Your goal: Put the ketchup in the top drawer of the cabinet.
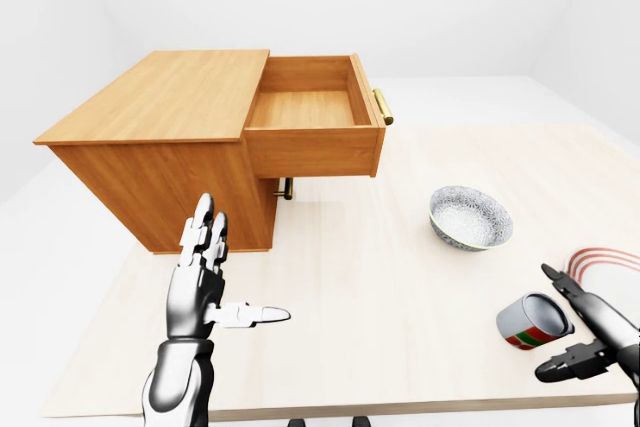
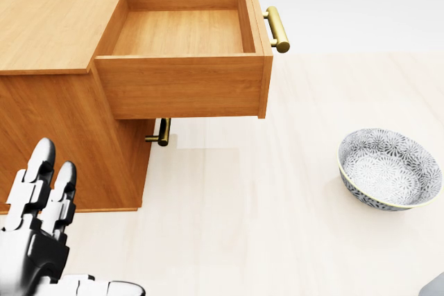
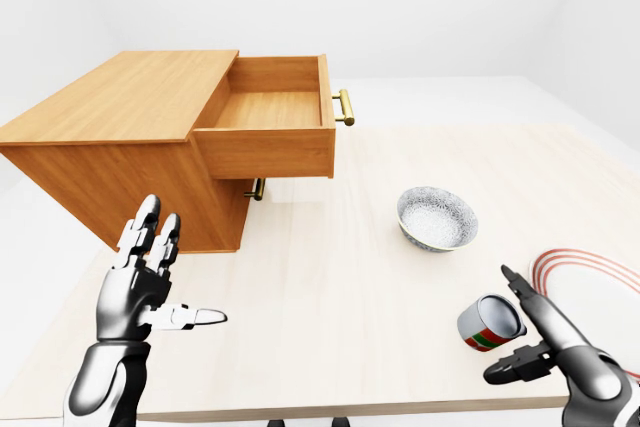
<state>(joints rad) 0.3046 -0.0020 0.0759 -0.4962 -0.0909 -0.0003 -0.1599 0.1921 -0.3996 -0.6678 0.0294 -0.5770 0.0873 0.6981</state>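
The wooden cabinet (image 1: 160,97) stands at the table's upper left. Its top drawer (image 1: 305,109) is pulled out and shows a bare bottom, with a brass handle (image 1: 383,107). A small can-like container (image 1: 535,319) with a red and green label lies on its side at the lower right; no ketchup bottle shows. My right hand (image 1: 552,332) is open, with finger and thumb spread just right of this container and not closed on it. At the lower left my left hand (image 1: 240,267) is raised and open, fingers up, thumb out, holding nothing.
A patterned grey bowl (image 1: 470,217) sits right of the middle of the table (image 1: 380,287). A white plate with red rings (image 1: 605,262) lies at the right edge. The lower drawer's handle (image 1: 286,188) shows under the open drawer.
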